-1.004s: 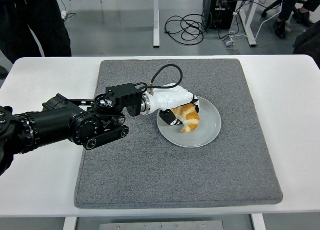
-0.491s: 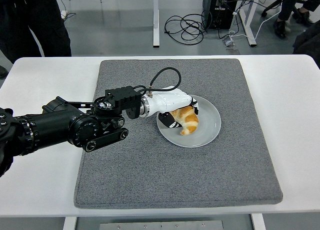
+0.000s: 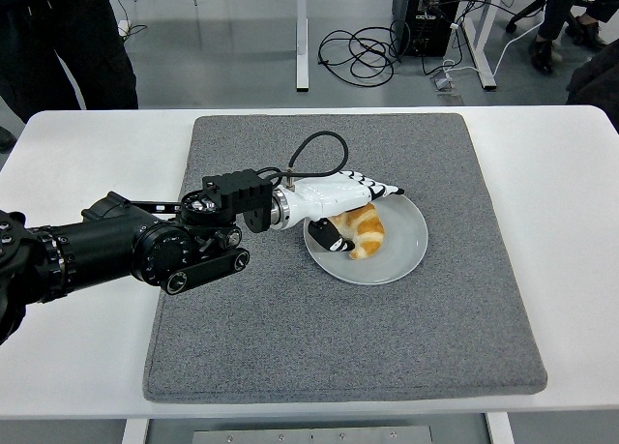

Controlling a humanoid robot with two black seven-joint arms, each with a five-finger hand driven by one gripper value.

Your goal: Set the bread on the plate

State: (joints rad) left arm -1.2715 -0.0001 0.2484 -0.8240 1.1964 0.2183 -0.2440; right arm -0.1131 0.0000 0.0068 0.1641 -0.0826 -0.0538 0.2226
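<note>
A golden croissant-like bread (image 3: 362, 231) lies on the round grey plate (image 3: 404, 239), toward its left half. My left hand (image 3: 353, 210), white with black pads, is over the plate's left rim. Its fingers (image 3: 379, 188) are stretched out flat above the bread and its thumb (image 3: 329, 234) lies at the bread's left side. The hand is open and grips nothing. The black left arm (image 3: 116, 246) reaches in from the left edge across the grey mat. The right arm does not show.
The plate sits on a large grey felt mat (image 3: 290, 347) that covers the middle of the white table (image 3: 561, 192). A person in dark clothes (image 3: 68, 38) stands beyond the far left corner. Cables and desk legs lie on the floor behind.
The left hand's fingers, curled round the bread before, have straightened out above it. The bread now rests on the plate by itself. The arm has hardly shifted.
</note>
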